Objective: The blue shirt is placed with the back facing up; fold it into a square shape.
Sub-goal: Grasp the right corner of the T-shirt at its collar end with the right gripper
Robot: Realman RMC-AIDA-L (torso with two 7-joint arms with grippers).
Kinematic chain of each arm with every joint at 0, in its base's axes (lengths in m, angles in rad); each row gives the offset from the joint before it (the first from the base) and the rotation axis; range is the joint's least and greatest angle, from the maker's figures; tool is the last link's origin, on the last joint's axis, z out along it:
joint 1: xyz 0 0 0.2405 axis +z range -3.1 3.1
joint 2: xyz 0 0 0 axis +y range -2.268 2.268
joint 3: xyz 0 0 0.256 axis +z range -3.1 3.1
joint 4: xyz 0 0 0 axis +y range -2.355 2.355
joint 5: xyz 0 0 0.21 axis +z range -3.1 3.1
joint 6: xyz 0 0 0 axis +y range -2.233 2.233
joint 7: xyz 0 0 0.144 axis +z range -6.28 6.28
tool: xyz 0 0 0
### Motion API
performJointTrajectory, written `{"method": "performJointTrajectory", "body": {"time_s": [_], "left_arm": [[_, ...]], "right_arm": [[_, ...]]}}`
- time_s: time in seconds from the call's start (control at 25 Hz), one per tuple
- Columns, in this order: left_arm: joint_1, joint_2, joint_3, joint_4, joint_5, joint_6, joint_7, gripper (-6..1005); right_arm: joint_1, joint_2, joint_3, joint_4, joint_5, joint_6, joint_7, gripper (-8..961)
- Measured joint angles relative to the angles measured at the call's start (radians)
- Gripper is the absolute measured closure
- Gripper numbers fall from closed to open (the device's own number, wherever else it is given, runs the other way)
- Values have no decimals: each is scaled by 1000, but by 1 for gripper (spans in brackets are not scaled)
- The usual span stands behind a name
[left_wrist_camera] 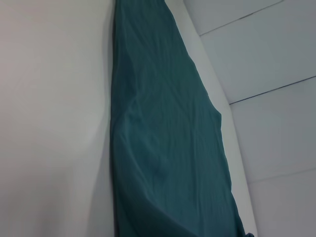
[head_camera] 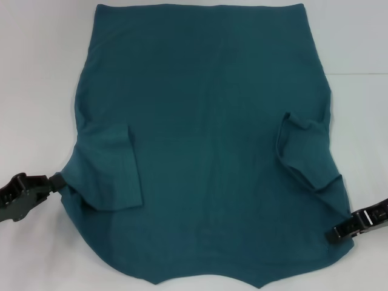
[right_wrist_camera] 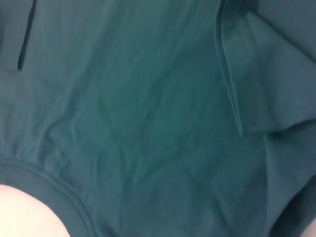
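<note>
The blue shirt [head_camera: 206, 151] lies spread flat on the white table [head_camera: 36, 73], its neckline at the near edge and its hem at the far edge. Both short sleeves are folded inward over the body. My left gripper [head_camera: 59, 180] sits at the shirt's left edge beside the folded left sleeve, touching the fabric. At the lower right edge, just below the folded right sleeve, is my right gripper [head_camera: 334, 234]. The left wrist view looks along the blue shirt [left_wrist_camera: 163, 148]. Fabric of the blue shirt [right_wrist_camera: 138, 123] fills the right wrist view, with a sleeve fold showing.
Bare white table [left_wrist_camera: 49, 98] shows on both sides of the shirt and beyond its far hem. The near neckline lies close to the table's front edge. A pale panelled surface [left_wrist_camera: 276, 74] lies past the table in the left wrist view.
</note>
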Motion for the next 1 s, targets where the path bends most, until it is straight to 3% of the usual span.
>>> {"method": "performJointTrajectory", "body": {"time_s": [0.28,0.48,0.6,1.0], "left_arm": [[-1,0,2,0,0,0,-1,994],[-1,0,2,0,0,0,-3,994],[0,0,2,0,0,0,-3,994],[6,7,26,20,23,61,15,994]], "right_arm": [[0,-2,-1,-5,-4,-2,0,438],[0,-4,2,-6,-4,-4,1,669],[0,-8,4,-8,0,-12,1,889],[0,-20,13,-12,13,-69,-20,902]]}}
